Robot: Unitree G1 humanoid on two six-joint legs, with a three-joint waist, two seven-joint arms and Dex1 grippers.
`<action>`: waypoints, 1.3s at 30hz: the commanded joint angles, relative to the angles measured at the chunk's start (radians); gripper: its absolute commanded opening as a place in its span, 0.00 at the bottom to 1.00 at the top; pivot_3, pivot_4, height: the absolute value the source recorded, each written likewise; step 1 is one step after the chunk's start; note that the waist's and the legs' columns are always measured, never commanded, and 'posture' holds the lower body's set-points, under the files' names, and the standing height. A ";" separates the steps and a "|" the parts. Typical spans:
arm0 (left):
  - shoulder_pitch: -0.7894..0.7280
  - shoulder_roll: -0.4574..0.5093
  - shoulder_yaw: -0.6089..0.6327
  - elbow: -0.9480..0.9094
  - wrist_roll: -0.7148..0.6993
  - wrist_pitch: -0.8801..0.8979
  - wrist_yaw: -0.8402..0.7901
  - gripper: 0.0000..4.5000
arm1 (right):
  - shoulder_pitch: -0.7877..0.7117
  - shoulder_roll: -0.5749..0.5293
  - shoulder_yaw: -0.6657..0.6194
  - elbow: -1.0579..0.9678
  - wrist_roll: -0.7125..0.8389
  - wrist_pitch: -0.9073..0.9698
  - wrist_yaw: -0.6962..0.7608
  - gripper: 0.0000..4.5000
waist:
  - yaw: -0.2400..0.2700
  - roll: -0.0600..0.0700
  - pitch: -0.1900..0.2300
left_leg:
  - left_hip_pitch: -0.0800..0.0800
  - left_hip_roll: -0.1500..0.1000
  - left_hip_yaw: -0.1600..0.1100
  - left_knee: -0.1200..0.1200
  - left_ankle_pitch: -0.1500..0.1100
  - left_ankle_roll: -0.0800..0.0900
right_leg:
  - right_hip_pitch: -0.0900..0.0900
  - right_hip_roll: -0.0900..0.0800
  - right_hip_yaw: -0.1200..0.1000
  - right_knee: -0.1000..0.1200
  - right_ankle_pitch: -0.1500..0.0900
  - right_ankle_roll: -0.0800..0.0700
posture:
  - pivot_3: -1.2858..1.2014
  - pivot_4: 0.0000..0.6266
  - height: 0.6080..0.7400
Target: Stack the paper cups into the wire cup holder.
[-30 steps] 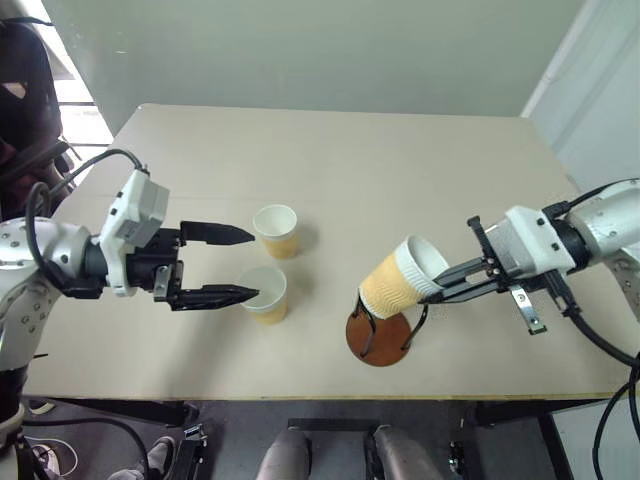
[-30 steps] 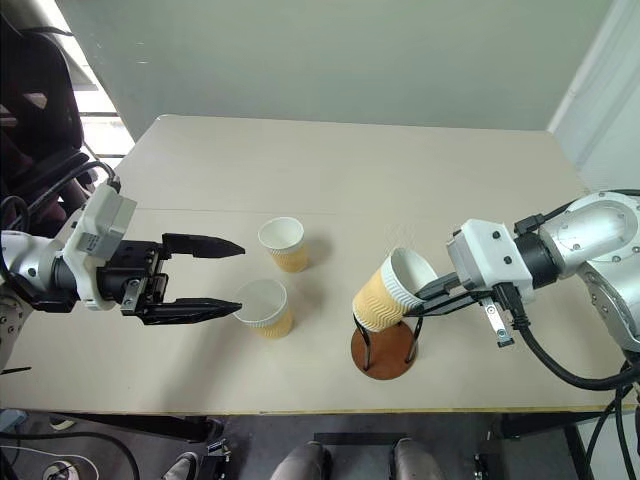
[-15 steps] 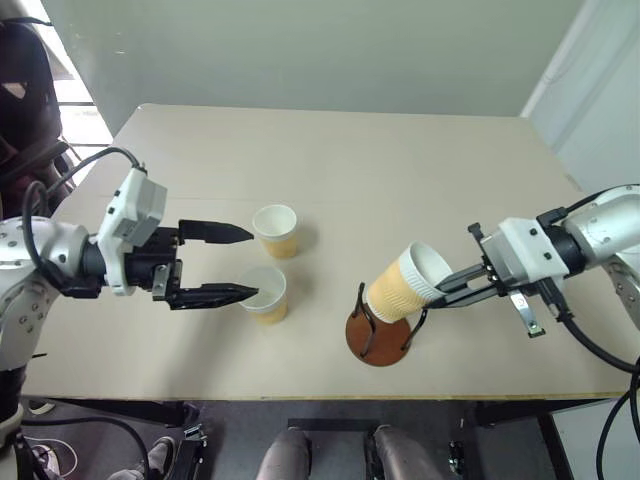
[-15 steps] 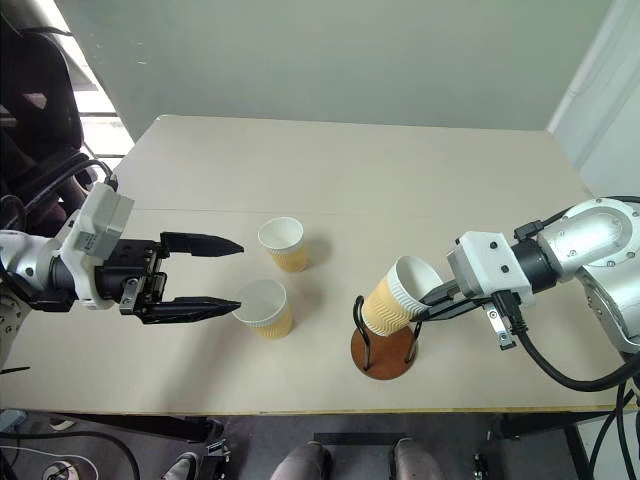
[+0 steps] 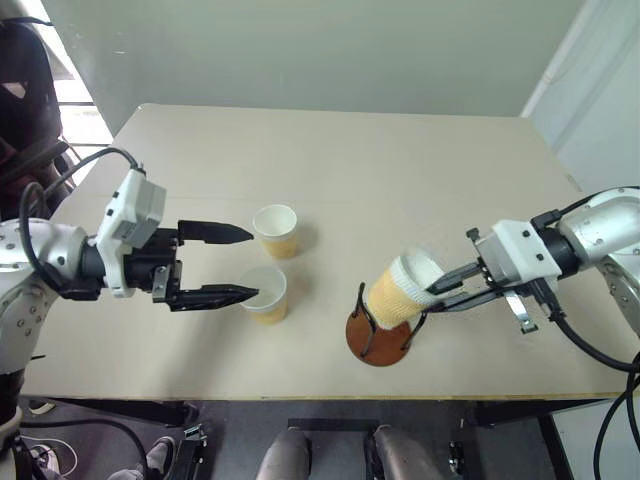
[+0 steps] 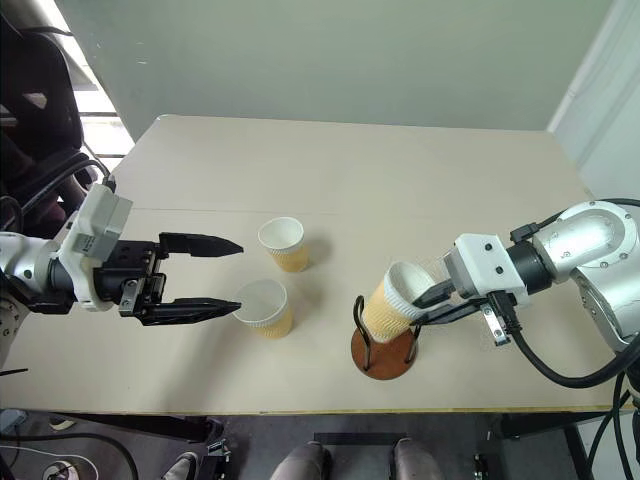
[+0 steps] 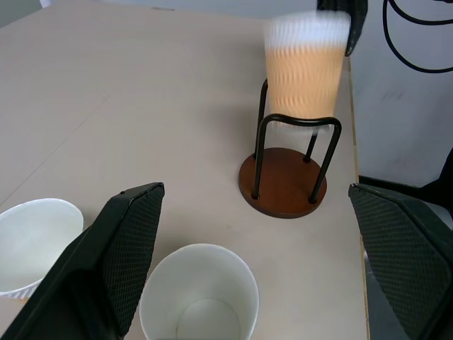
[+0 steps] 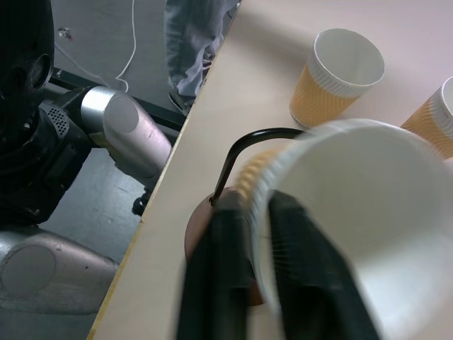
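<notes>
- The wire cup holder [image 5: 379, 333] stands near the tabletop's [image 5: 400, 180] front edge, at about 5 o'clock, with a tilted paper cup [image 5: 402, 290] between its loops.
- The right claw [image 5: 437, 292] has parted fingers, one either side of that cup's rim.
- The left claw [image 5: 245, 264] is wide open, short of the nearer cup [image 5: 265, 293].
- The farther cup [image 5: 277, 230] stands just beyond.

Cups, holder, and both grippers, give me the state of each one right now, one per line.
Cup in the wire cup holder: tilted between the loops, blurred, rim between the right gripper's fingers.
Far cup: upright on the table, free.
Near cup: upright, free.
Wire cup holder: upright.
Left gripper: open, empty.
Right gripper: jaws parting.
</notes>
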 commanded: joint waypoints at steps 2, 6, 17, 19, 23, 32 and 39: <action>-0.003 0.018 0.040 -0.023 -0.012 -0.004 -0.002 1.00 | -0.006 0.000 -0.027 -0.007 0.013 0.000 -0.004 0.50 | 0.000 0.000 0.000 | 0.000 0.000 0.000 0.000 0.000 0.000 | 0.000 0.000 0.000 0.000 0.000 0.000 | 0.52 0.24 1.00; -0.004 0.026 0.039 -0.017 -0.004 -0.009 -0.010 1.00 | -0.005 -0.005 -0.035 0.001 0.009 -0.002 -0.008 0.81 | 0.000 0.000 0.000 | 0.000 0.000 0.000 0.000 0.000 0.000 | 0.000 0.000 0.000 0.000 0.000 0.000 | 0.52 0.24 1.00; 0.092 0.172 0.050 -0.046 0.030 -0.025 -0.187 1.00 | 0.049 -0.067 -0.359 0.178 0.146 0.083 -0.073 0.99 | 0.002 0.000 0.000 | -0.001 0.000 0.000 -0.001 -0.001 0.000 | 0.000 0.000 0.000 0.000 -0.003 -0.005 | 0.52 0.24 1.00; 0.096 0.202 0.010 -0.029 0.092 -0.070 -0.206 1.00 | 0.056 -0.059 -0.388 0.167 0.171 0.096 -0.093 0.99 | 0.002 0.000 0.000 | 0.000 0.000 0.000 -0.002 -0.001 0.000 | -0.001 0.000 0.000 0.000 -0.003 -0.005 | 0.52 0.24 1.00; 0.032 0.200 -0.119 0.026 0.214 -0.156 -0.194 1.00 | 0.065 -0.040 -0.398 0.132 0.213 0.119 -0.127 0.99 | 0.001 0.001 0.000 | 0.001 0.001 0.000 -0.002 -0.001 0.000 | -0.001 0.000 0.000 0.000 -0.003 -0.006 | 0.52 0.24 1.00; -0.075 0.122 -0.289 0.060 0.316 -0.196 -0.188 1.00 | 0.077 -0.047 -0.410 0.071 0.262 0.151 -0.180 0.99 | 0.000 0.001 0.000 | -0.001 0.000 0.000 -0.001 -0.003 0.001 | -0.002 0.000 0.000 0.000 -0.002 -0.005 | 0.52 0.24 1.00; -0.086 0.088 -0.348 0.064 0.383 -0.228 -0.183 1.00 | 0.084 -0.072 -0.425 0.055 0.265 0.155 -0.192 0.99 | 0.000 0.001 0.000 | -0.002 0.000 0.000 -0.001 -0.003 0.001 | -0.002 0.000 0.000 0.000 0.002 0.002 | 0.52 0.24 1.00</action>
